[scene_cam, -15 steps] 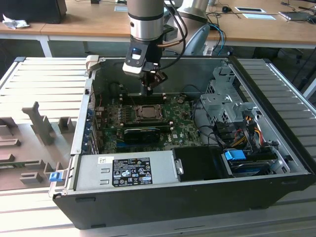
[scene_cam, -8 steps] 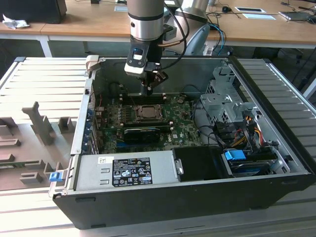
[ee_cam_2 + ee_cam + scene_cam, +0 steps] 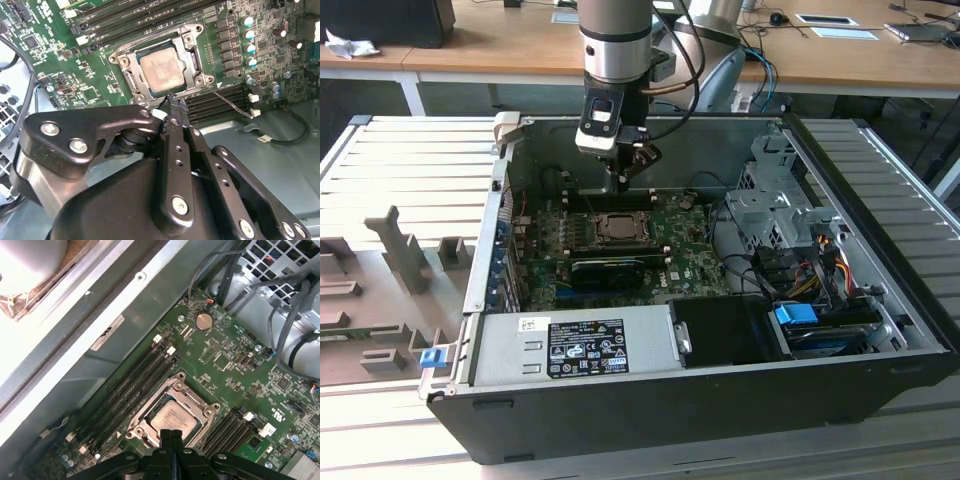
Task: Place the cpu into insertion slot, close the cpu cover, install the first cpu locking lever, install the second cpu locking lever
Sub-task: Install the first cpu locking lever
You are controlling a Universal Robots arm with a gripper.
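Your gripper (image 3: 623,178) hangs inside the open case (image 3: 720,400), low over the green board (image 3: 690,265), just behind the slot as the exterior view shows it. In both wrist views its fingers (image 3: 175,145) are pressed together with nothing pinched between them. Their tip (image 3: 172,100) lines up there with the edge of the metal frame, but hovers above it without touching.

The cpu (image 3: 160,70) lies flat and square in the slot (image 3: 186,67), silvery top up. The cover (image 3: 132,77) is down over it, and the chip shows through the cover's central opening. The first wrist view shows the same: the cpu (image 3: 172,417) is seated and the cover (image 3: 187,392) is flat around it.

One lever (image 3: 227,100), a thin rod, angles out from the frame's corner across the black memory slots (image 3: 210,107), away from the cover and not tucked along it. In the exterior view the cpu (image 3: 617,228) sits near the middle of the board, with the gripper close above its far edge.
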